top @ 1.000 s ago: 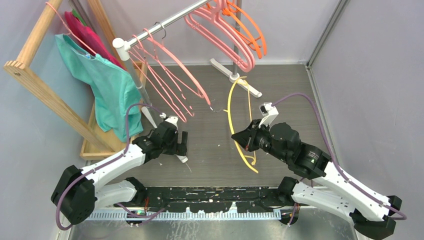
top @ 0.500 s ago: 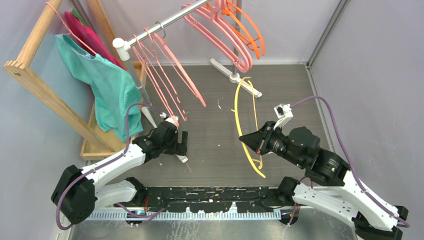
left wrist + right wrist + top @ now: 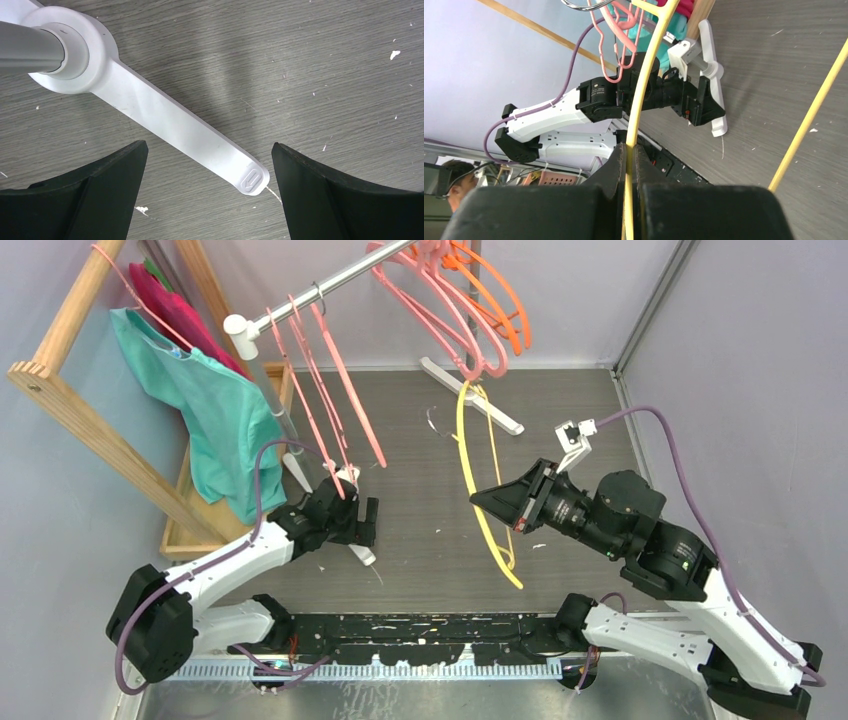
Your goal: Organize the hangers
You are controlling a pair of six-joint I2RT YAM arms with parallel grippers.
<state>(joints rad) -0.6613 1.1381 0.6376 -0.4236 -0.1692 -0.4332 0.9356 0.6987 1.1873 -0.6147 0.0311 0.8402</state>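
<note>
The yellow hanger [image 3: 459, 440] is pinched between the jaws of the right gripper [image 3: 480, 500] and held below the rail [image 3: 340, 282], over the counter [image 3: 580, 410]. Pink hangers [image 3: 349, 385] and orange hangers [image 3: 512, 325] are hung on the rail. The left gripper [image 3: 362, 525] is poised beneath the rail's end, jaws spread.

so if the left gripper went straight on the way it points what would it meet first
Likely the white rack foot lying between the left gripper's open fingers, then the table; depth is unclear.
</note>
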